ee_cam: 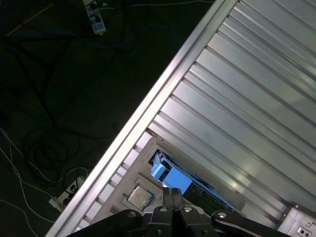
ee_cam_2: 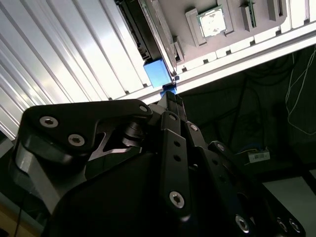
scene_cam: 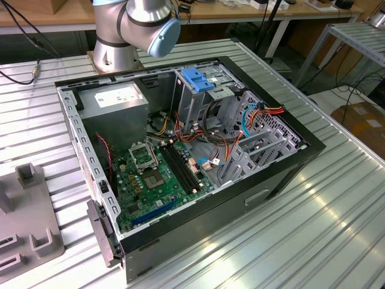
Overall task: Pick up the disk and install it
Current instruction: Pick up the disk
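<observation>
Second wrist view: what's the blue block at your tip? (ops)

Blue rail end of the disk point(ee_cam_2: 157, 73). The disk stands on edge in a slot of the grey holder tray point(ee_cam_2: 175, 12), near the edge of the ribbed aluminium table point(ee_cam_2: 74, 49). My gripper point(ee_cam_2: 171, 96) has its fingers pressed together with nothing between them, and the tip is just beside that blue end. Can't tell if it touches. (arm)

First wrist view agree? (ops)

Yes. The disk point(ee_cam: 169, 177) sits just past the gripper point(ee_cam: 173, 192), again with no gap between the fingers. A processor chip point(ee_cam: 140, 196) lies flat in a tray pocket just beside the disk. Past the table edge there's dark floor with loose cables point(ee_cam: 44, 148). (arm)

Exterior view? (ops)

The open computer case point(scene_cam: 198, 223) lies on its side mid-table with the motherboard point(scene_cam: 156, 174) facing up. The grey power-supply box point(scene_cam: 114, 99) is in the case's far corner, toward the exterior view's left. The blue bracket point(scene_cam: 201, 79) sits on top of the drive cage point(scene_cam: 192, 105). My arm base point(scene_cam: 129, 30) stands just behind the case. A grey moulded fixture point(scene_cam: 33, 235) sits at the exterior view's left, apart from the case. (arm)
</observation>
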Tool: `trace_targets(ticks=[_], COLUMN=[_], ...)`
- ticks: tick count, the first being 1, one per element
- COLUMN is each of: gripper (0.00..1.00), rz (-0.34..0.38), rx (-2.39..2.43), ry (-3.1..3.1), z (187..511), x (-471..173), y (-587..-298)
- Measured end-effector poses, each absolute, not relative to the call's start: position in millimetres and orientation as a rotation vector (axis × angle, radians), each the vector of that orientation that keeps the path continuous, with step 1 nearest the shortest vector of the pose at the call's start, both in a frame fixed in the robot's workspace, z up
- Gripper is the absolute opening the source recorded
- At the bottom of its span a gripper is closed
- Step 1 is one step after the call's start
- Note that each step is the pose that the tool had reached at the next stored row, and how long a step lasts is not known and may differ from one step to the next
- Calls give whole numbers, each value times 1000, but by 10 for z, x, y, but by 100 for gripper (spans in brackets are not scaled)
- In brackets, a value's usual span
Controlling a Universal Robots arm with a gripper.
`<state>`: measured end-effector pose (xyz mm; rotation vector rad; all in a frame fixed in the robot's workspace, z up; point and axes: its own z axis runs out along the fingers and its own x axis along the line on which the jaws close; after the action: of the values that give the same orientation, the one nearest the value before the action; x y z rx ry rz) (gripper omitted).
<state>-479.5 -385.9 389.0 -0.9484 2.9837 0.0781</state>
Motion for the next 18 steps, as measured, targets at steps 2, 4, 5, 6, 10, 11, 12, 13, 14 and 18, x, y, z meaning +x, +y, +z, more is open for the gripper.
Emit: trace_targets(ticks=[2, 4, 5, 6, 10, 11, 12, 13, 14, 18], gripper=[10, 10, 10, 10, 10, 10, 10, 10, 10, 10], rz=[78, 78, 78, 78, 78, 78, 78, 78, 78, 78], rx=[-969, -970, -970, -970, -973, -975, -979, -982, -987, -1010], ry=[2977, 2977, 2977, 2977, 2976, 2975, 2974, 2973, 2972, 2964], z=[3890, 3890, 3890, 3890, 3890, 3890, 3890, 3890, 3890, 3890], x=[-4795, -4795, -4795, -4795, -4795, -4795, -4795, -4795, -4795, -4795], y=[-3859, -3859, -3859, -3859, -3859, -3859, -3859, -3859, -3859, -3859])
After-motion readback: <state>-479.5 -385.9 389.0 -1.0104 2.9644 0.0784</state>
